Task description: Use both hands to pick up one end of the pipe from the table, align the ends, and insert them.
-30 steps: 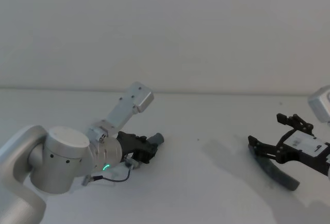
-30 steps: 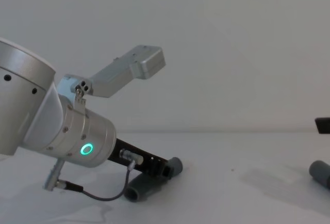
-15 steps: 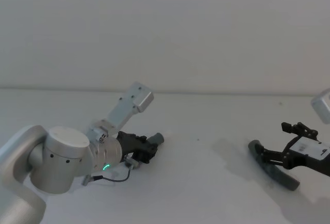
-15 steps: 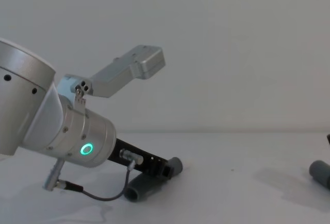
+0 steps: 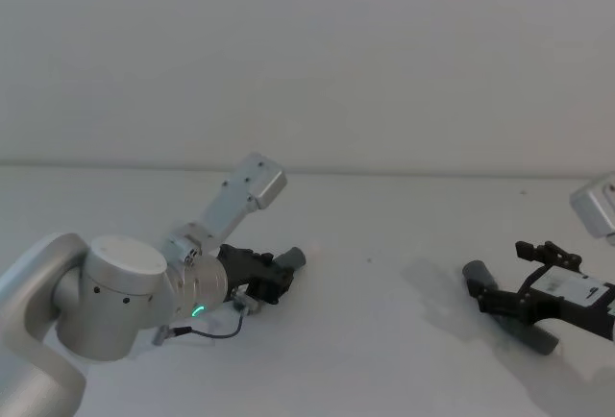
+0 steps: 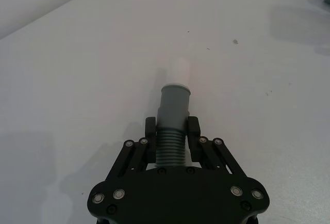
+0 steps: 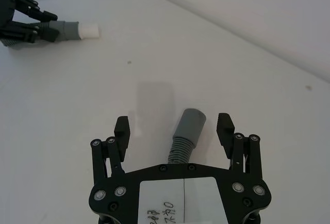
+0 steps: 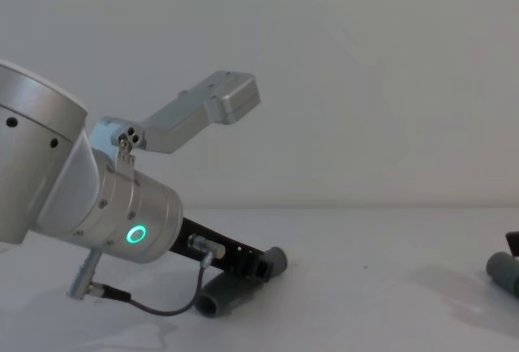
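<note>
White table [image 8: 365,311] bears sleeve [image 8: 503,272], partly cut off.

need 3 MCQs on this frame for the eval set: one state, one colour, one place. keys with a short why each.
1. The left gripper is:
A) open
B) shut on the tipped pipe piece
C) shut on nothing

2. That piece's tip is:
A) whitish
B) green
C) black

3. The ribbed sleeve lies:
A) in the left gripper
B) pushed onto the tipped pipe piece
C) on the table between the right gripper fingers

Key:
1 B: the left wrist view shows both fingers pressed on the ribbed part.
2 A: it is pale beyond the grey collar.
3 C: the right wrist view shows open fingers on either side, apart from it.
</note>
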